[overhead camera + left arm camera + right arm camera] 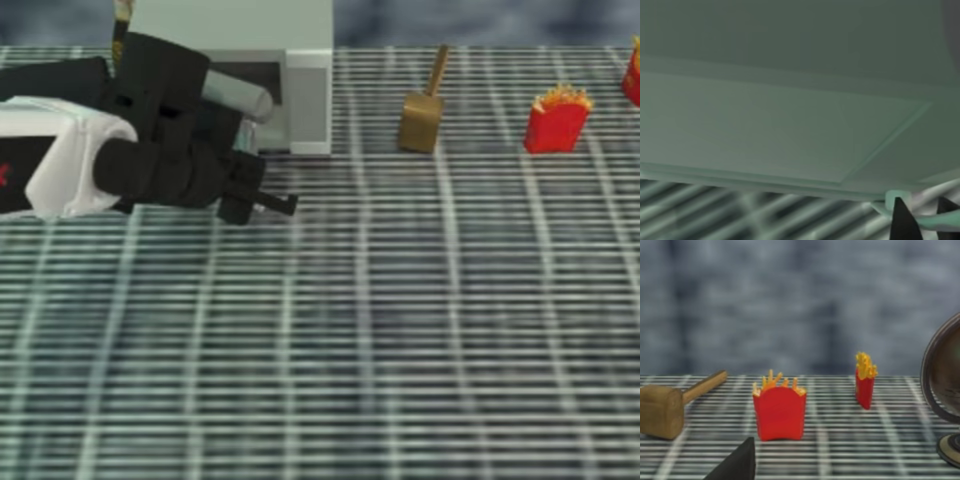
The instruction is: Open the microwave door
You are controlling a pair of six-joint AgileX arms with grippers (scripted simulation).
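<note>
I noted the table (400, 340), a grey grid-patterned surface, filling most of the top view. The microwave (290, 40) stood at its far edge, left of centre, with the control strip (308, 100) visible on its front right side. My left arm (70, 150) reached in from the left and lay across the front of the microwave, covering most of the door area from above. In the left wrist view the door (765, 125) filled nearly the whole picture as a pale grey-green panel with a framed window, seen from very close, its lower edge just above the table. The left hand (262, 192) sat in front of the microwave, low and near the table; two dark fingertips (900, 220) showed at the corner of the door with a pale green part between them, but I could not tell whether they were clamped on it.

To the right of the microwave lay a brown mallet (424, 105), head toward me. Further right stood a red carton of fries (557, 120), and a second carton (632, 70) stood at the right edge. A globe (942, 390) appeared in the right wrist view. Of the right hand (737, 465) only one dark fingertip showed, so its state was undetermined.
</note>
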